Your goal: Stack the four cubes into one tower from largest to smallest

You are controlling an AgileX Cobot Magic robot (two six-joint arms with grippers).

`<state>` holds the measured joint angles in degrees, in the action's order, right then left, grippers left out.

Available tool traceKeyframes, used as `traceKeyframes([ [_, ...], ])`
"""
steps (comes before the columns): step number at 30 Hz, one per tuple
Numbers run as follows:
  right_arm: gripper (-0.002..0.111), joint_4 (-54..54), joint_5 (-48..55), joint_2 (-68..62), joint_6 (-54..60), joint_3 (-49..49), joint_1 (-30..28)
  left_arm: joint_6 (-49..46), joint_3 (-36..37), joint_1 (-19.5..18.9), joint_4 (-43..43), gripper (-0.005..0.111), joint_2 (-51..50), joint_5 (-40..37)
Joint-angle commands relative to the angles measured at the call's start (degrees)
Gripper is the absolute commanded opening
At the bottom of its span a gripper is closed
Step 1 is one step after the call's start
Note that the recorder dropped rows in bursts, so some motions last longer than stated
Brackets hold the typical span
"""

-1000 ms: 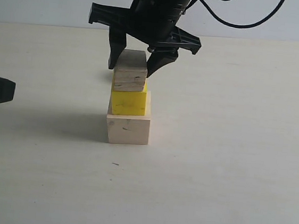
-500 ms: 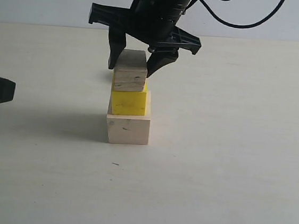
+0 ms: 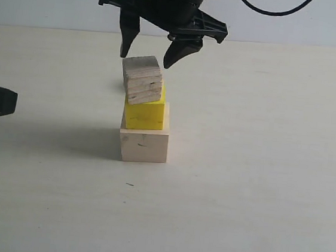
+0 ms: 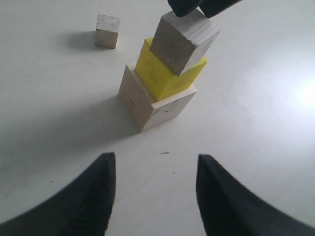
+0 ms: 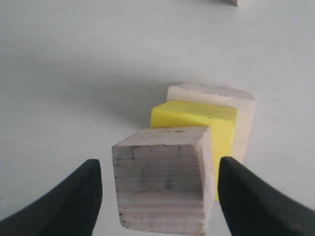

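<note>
The grained wood cube [image 3: 143,79] sits on top of the yellow cube [image 3: 145,114], which rests on the large pale cube [image 3: 143,146], so three blocks form a column near the middle of the bench [image 3: 259,172]. The column's long axis runs straight up through the lower two blocks, but the top one is askew. It is twisted though lying flat, its upper face is turned toward the left of the exterior view, and its left edge overhangs the yellow cube a little. The yellow cube is set nearer the left edge of the base, leaving a narrow strip of pale wood showing on the right. In the left wrist view the grained cube's corners are also turned out of line with the blocks beneath. The smallest cube [image 4: 107,31] stands alone on the bench, well apart from the column, with bare surface between them. Open bench lies on every side of the stack. The right end effector [image 3: 146,60] hangs just above the grained cube with its fingers spread wide, one tip to each side and neither gripping it. The left end effector [image 4: 160,196] is raised at the left side of the bench, well apart from the stack, fingers parted and holding nothing.
</note>
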<state>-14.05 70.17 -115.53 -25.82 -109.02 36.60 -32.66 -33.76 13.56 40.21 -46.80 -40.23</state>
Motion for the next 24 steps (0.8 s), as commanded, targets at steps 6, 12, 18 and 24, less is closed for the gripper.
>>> traceKeyframes([
  [6,0.063,7.8,-0.2,4.9,3.8,-0.6,-0.7,-0.1,0.2,-0.1,0.5,0.05,-0.7,0.6],
  [12,0.007,26.2,-0.2,12.5,21.3,-0.5,-2.1,-2.5,-0.4,-0.1,4.6,0.02,-8.9,0.6],
  [18,0.0,31.5,-0.2,14.7,21.7,-0.4,-2.1,-3.8,-4.9,-0.1,5.2,0.0,-15.2,0.6],
  [24,0.0,31.1,-0.2,14.7,21.2,4.4,-3.0,-7.9,-9.7,-0.1,9.3,0.0,-23.4,-0.1],
])
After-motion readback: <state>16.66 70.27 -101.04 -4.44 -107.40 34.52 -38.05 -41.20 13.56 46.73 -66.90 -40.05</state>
